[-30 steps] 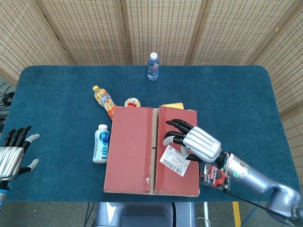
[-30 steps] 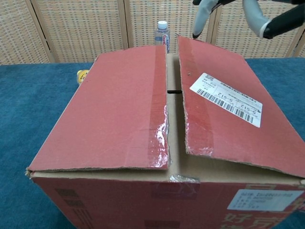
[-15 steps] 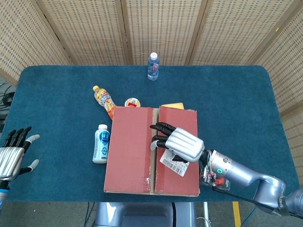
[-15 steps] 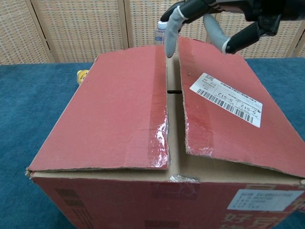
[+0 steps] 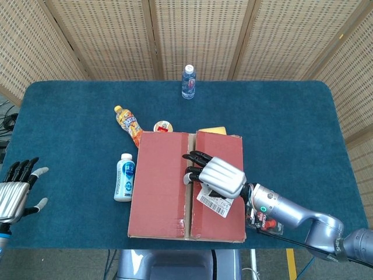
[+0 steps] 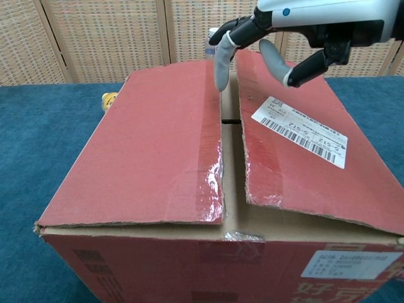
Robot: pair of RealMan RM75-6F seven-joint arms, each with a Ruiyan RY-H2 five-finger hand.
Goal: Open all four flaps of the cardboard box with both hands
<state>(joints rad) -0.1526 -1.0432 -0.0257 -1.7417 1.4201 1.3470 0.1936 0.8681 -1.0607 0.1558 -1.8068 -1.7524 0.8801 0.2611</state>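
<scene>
The red cardboard box (image 5: 175,192) stands at the table's near edge with its two top flaps lying nearly flat and a narrow gap between them. The right flap (image 6: 297,145) carries a white barcode label (image 6: 300,131). My right hand (image 5: 214,175) hovers over the right flap, fingers spread and reaching toward the centre gap; in the chest view the right hand (image 6: 265,44) has fingertips (image 6: 221,66) pointing down at the seam near the far end. It holds nothing. My left hand (image 5: 17,189) is off to the far left over the table's left end, fingers apart and empty.
Left of the box lies a white bottle (image 5: 124,177). Behind it are an orange juice bottle (image 5: 128,123), a small round cup (image 5: 163,126) and a yellow item (image 5: 213,130). A water bottle (image 5: 188,81) stands at the far edge of the blue table (image 5: 280,116).
My right hand has moved left across the right flap, from over the label to the seam between the flaps, and sunk lower. The left hand has stayed put.
</scene>
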